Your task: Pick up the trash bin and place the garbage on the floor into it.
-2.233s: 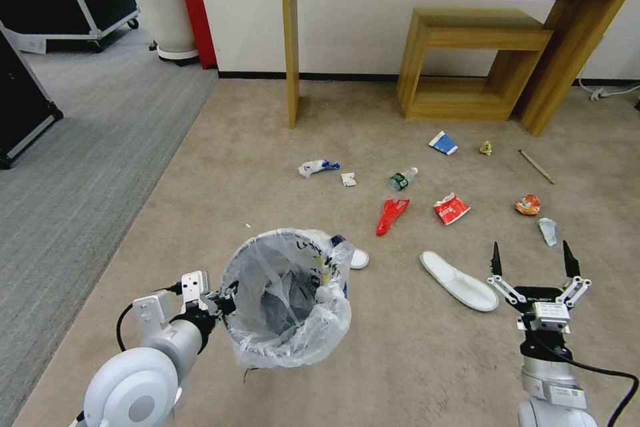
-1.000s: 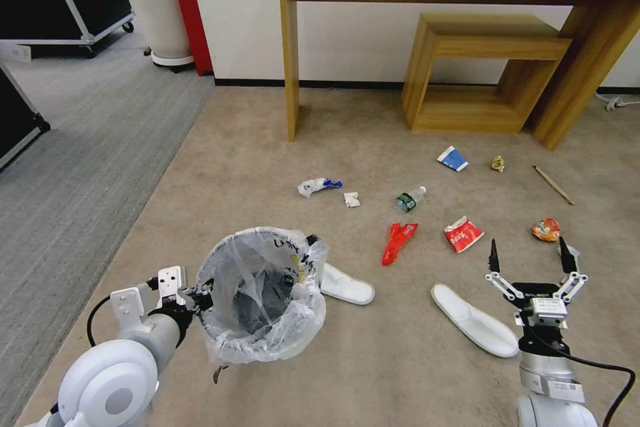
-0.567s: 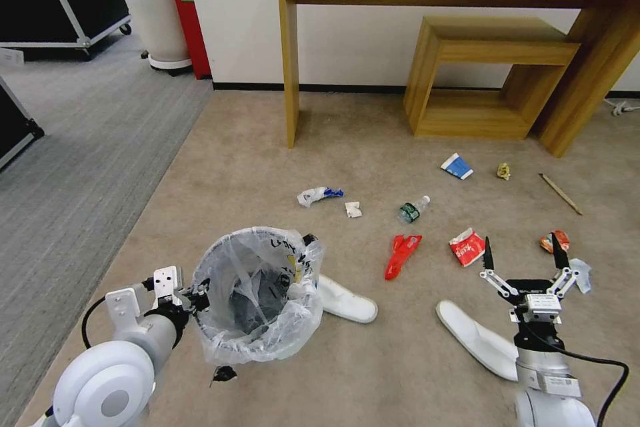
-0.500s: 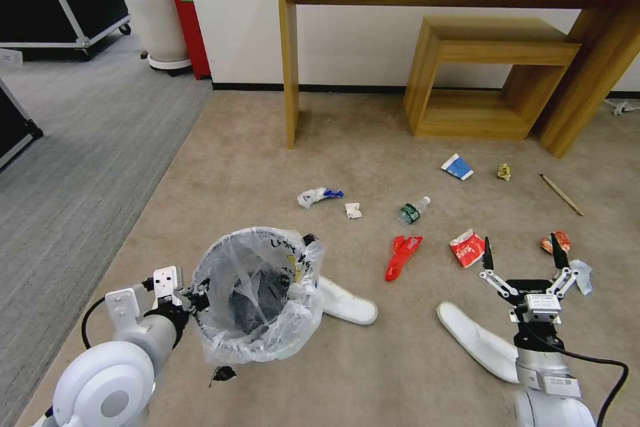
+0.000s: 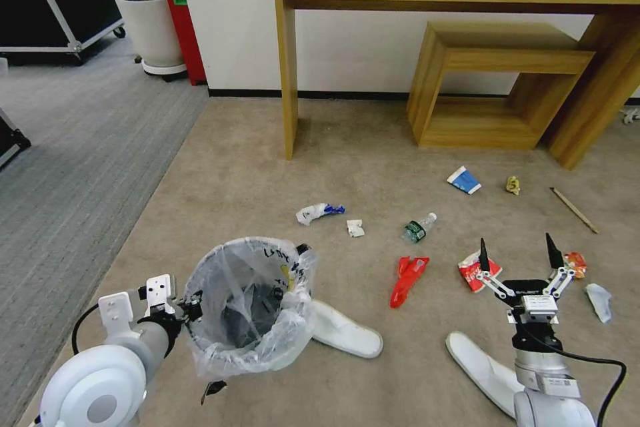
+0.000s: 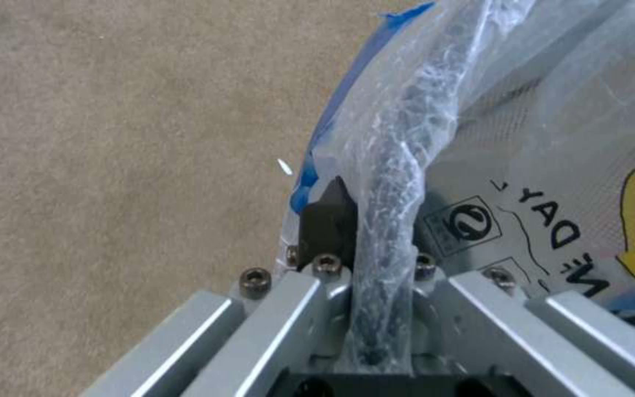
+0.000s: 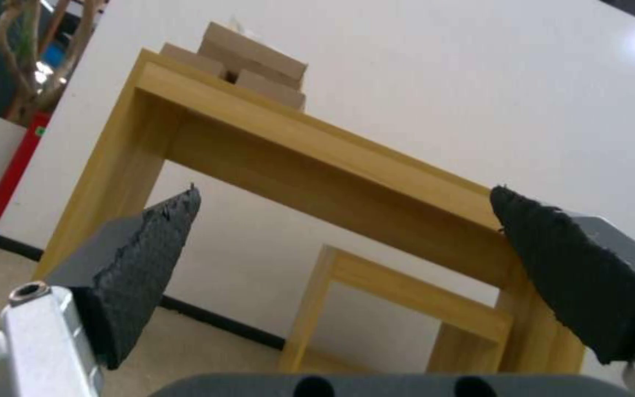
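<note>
left tool (image 5: 189,301) is clamped on the rim of the trash bin (image 5: 248,307); the left wrist view shows the bag-wrapped rim running straight between its black pads (image 6: 328,218), so the bin hangs by its near-left edge. held this way the mouth faces up and open on the robot's left front, free to take litter dropped from the other side. the bin looks lifted off the carpet (image 5: 220,173), though clearance under it is hard to judge from above.

right tool (image 5: 517,255) is held over the carpet with its fingers spread wide and nothing between them, tips pointing forward toward the wall. it sits just above the red snack wrapper (image 5: 472,273), orange wrapper (image 5: 575,262) just beside its right finger; probably staged there because litter is densest here.

garbage lies on the floor: red wrapper strip (image 5: 407,271), green-label bottle (image 5: 417,228), blue-white carton (image 5: 464,180), yellow scrap (image 5: 513,185), wooden stick (image 5: 573,209), crumpled paper (image 5: 355,229), blue-white wrapper (image 5: 315,212), clear scrap (image 5: 598,301). one white slipper (image 5: 350,331) sticks out from behind the bin's right side, second slipper (image 5: 481,367) beside the right arm.

none of these pieces is in the bin yet.
</note>
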You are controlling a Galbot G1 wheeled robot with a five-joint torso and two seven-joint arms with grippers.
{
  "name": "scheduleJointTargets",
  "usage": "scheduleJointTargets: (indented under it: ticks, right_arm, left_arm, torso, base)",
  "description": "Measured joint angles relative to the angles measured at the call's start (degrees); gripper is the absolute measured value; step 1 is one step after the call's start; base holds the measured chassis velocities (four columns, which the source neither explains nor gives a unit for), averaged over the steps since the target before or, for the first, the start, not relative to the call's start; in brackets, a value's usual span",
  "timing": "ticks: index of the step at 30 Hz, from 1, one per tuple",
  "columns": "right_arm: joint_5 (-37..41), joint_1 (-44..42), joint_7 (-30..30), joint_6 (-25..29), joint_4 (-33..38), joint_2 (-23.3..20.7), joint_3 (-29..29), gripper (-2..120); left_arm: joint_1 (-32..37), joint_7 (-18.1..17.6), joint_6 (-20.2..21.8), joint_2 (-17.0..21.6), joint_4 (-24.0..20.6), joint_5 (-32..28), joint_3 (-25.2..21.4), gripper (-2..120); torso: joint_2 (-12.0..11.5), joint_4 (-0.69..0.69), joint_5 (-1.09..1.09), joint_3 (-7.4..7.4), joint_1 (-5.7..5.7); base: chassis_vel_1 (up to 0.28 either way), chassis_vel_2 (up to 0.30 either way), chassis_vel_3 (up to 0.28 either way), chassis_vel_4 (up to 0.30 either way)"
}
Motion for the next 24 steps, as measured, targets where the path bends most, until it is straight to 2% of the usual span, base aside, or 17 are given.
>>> scheduleJointTargets:
  ticks: [9, 24]
  right_arm:
    - [0.21, 0.44, -0.18, 0.42, -0.36, -0.94, -0.08, 100]
    - [-0.72, 0.03, 2.08, -0.73, -0.96, -1.88, 1.68, 100]
  left_arm:
    - [0.80, -1.74, -0.31, 1.14, -0.47, -1.08, -0.98, 0]
    - [1.27, -0.07, -0.87, -0.03, -0.90, 1.94, 1.23, 0]
  torso:
    - [0.00, 0.00, 0.01, -0.02, -0.01]
    - [0.00, 0.00, 0.01, -0.02, -0.01]
  base:
    - [-0.007, 0.004, 0.006, -0.007]
    - [0.000, 0.000, 0.000, 0.000]
